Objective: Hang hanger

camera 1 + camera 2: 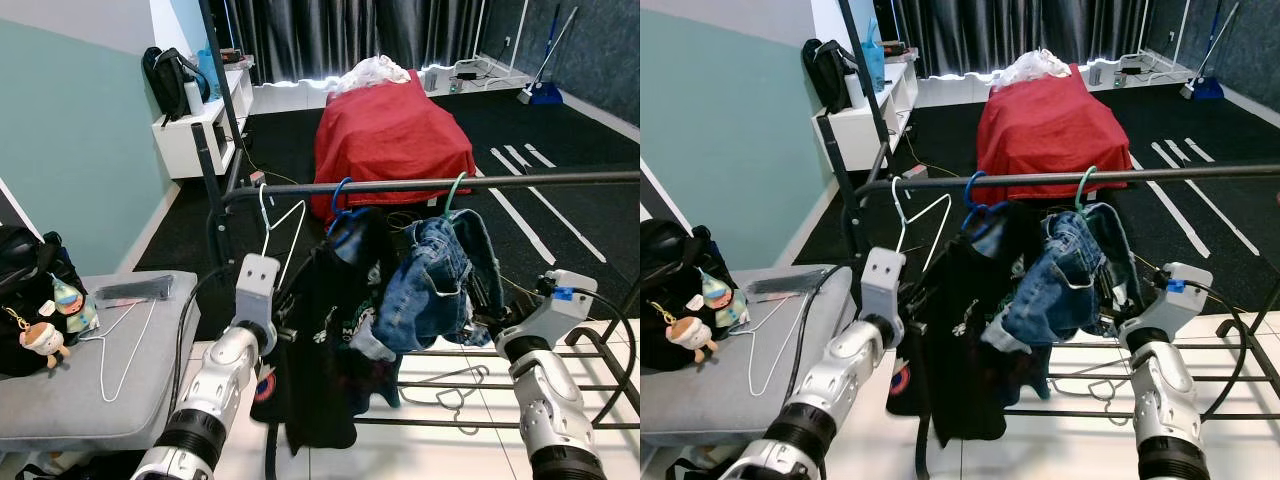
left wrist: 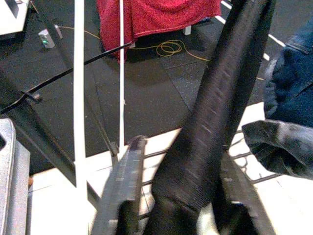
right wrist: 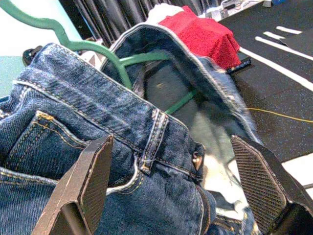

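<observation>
A black clothes rail (image 1: 430,184) runs across the scene, in front of a bed under a red cover (image 1: 390,130). From the rail hangs a black garment (image 1: 325,330) on a blue hanger (image 1: 340,200), and beside it a pair of blue jeans (image 1: 430,280) on a green hanger (image 1: 452,195). A bare white hanger (image 1: 275,225) is hooked on the rail to the left of the garments. On the grey cushion (image 1: 90,390) at the left lies another white hanger (image 1: 115,345). The left gripper (image 2: 178,196) has its fingers parted around a fold of the black garment, whether pinching it I cannot tell. The right gripper (image 3: 171,191) is spread wide, the jeans' waistband lying between its fingers, holding nothing.
</observation>
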Robot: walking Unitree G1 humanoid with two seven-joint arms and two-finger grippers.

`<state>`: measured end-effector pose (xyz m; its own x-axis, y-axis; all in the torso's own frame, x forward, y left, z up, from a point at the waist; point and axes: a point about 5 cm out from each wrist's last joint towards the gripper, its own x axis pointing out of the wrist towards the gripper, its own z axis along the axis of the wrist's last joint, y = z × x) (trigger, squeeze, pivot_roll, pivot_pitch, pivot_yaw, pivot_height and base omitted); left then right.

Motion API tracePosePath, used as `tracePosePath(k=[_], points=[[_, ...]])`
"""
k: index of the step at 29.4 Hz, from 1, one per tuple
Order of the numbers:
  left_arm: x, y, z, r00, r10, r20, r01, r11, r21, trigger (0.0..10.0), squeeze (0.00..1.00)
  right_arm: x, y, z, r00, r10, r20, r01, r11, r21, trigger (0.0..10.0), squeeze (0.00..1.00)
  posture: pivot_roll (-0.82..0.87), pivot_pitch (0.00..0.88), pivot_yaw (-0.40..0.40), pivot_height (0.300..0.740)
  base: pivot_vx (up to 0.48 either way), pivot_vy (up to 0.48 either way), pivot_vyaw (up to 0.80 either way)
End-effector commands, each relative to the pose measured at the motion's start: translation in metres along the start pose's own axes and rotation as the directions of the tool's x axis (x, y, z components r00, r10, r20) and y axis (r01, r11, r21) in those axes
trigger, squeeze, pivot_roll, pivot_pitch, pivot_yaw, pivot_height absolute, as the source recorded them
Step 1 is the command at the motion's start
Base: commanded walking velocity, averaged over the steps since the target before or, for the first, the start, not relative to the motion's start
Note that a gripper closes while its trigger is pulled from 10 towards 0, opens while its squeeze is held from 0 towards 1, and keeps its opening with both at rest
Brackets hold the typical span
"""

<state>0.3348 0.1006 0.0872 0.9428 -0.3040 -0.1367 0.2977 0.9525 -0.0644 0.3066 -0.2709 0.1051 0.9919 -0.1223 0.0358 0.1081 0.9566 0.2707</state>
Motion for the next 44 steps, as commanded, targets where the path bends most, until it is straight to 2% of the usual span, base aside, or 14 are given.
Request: tracePosePath(k=[1, 7, 8, 11, 12, 13, 18, 19, 21, 22, 25, 26, 29, 44], points=[[-0.006, 0.004, -0.006, 1.0, 0.004, -0.018, -0.005, 1.0, -0.021, 10.0, 1.0, -0.001, 0.001, -0.003, 1.0, 0.0, -0.006, 0.0, 1.0, 0.013, 10.0, 0.0, -0.15, 0.0, 0.078, 0.736, 0.0, 0.0, 0.0], [-0.013, 0.003, -0.009, 0.999, -0.031, -0.011, 0.03, 0.999, -0.018, 10.0, 1.0, 0.002, 0.004, 0.0, 1.0, 0.025, -0.019, -0.025, 0.999, -0.037, 10.0, 0.0, -0.12, 0.0, 0.072, 0.736, 0.0, 0.0, 0.0], [-0.027, 0.016, -0.005, 0.997, -0.054, 0.056, 0.056, 0.998, -0.026, 10.0, 1.0, 0.021, 0.047, 0.044, 0.984, 0.179, -0.014, -0.178, 0.963, -0.203, 10.0, 0.0, -0.1, 0.0, 0.083, 0.736, 0.0, 0.0, 0.0], [-0.034, 0.026, -0.002, 0.994, -0.036, 0.098, 0.04, 0.998, -0.04, 10.0, 1.0, 0.029, 0.074, 0.077, 0.967, 0.254, 0.014, -0.242, 0.935, -0.259, 10.0, 0.0, -0.1, 0.0, 0.088, 0.736, 0.0, 0.0, 0.0], [-0.04, 0.037, 0.001, 0.991, 0.008, 0.135, -0.001, 0.999, -0.052, 10.0, 0.82, 0.032, 0.099, 0.109, 0.944, 0.326, 0.055, -0.296, 0.906, -0.302, 10.0, 0.0, -0.1, 0.0, 0.088, 0.736, 0.0, 0.0, 0.0], [-0.045, 0.047, 0.004, 0.985, 0.057, 0.166, -0.042, 0.995, -0.09, 10.0, 0.02, 0.034, 0.121, 0.141, 0.919, 0.382, 0.1, -0.33, 0.881, -0.338, 10.0, 0.0, -0.1, 0.0, 0.093, 0.736, 0.0, 0.0, 0.0], [-0.049, 0.057, 0.007, 0.976, 0.106, 0.192, -0.08, 0.987, -0.138, 10.0, 0.0, 0.034, 0.145, 0.173, 0.885, 0.443, 0.142, -0.368, 0.854, -0.367, 10.0, 0.0, -0.09, 0.0, 0.092, 0.736, 0.0, 0.0, 0.0], [-0.052, 0.064, 0.008, 0.97, 0.138, 0.202, -0.099, 0.977, -0.19, 10.0, 0.0, 0.031, 0.179, 0.213, 0.83, 0.519, 0.206, -0.406, 0.814, -0.415, 10.0, 0.0, -0.09, 0.0, 0.095, 0.736, 0.0, 0.0, 0.0], [-0.052, 0.064, 0.008, 0.97, 0.138, 0.202, -0.099, 0.977, -0.19, 10.0, 0.0, 0.031, 0.179, 0.213, 0.83, 0.519, 0.206, -0.406, 0.814, -0.415, 10.0, 0.0, -0.09, 0.0, 0.095, 0.736, 0.0, 0.0, 0.0], [-0.055, 0.065, 0.008, 0.966, 0.147, 0.211, -0.096, 0.968, -0.233, 10.0, 0.0, 0.023, 0.207, 0.244, 0.773, 0.578, 0.26, -0.431, 0.781, -0.453, 10.0, 0.0, -0.08, 0.002, 0.089, 0.736, 0.0, 0.0, 0.0], [-0.055, 0.065, 0.008, 0.966, 0.147, 0.211, -0.096, 0.968, -0.233, 10.0, 0.0, 0.023, 0.207, 0.244, 0.773, 0.578, 0.26, -0.431, 0.781, -0.453, 10.0, 0.0, -0.08, 0.002, 0.089, 0.736, 0.0, 0.0, 0.0], [-0.058, 0.064, 0.008, 0.964, 0.154, 0.217, -0.092, 0.959, -0.269, 10.0, 0.0, 0.013, 0.231, 0.268, 0.714, 0.632, 0.301, -0.454, 0.745, -0.488, 10.0, 0.0, -0.08, 0.006, 0.088, 0.736, 0.0, 0.0, 0.0], [-0.06, 0.062, 0.004, 0.965, 0.155, 0.211, -0.088, 0.952, -0.294, 10.0, 0.0, 0.005, 0.249, 0.283, 0.667, 0.673, 0.32, -0.473, 0.714, -0.517, 10.0, 0.0, -0.09, 0.005, 0.082, 0.736, 0.0, 0.0, 0.0], [-0.059, 0.051, -0.001, 0.97, 0.134, 0.202, -0.06, 0.941, -0.333, 10.0, 0.0, -0.018, 0.269, 0.308, 0.635, 0.719, 0.283, -0.495, 0.66, -0.565, 10.0, 0.0, -0.11, 0.01, 0.082, 0.736, 0.0, 0.0, 0.0]])
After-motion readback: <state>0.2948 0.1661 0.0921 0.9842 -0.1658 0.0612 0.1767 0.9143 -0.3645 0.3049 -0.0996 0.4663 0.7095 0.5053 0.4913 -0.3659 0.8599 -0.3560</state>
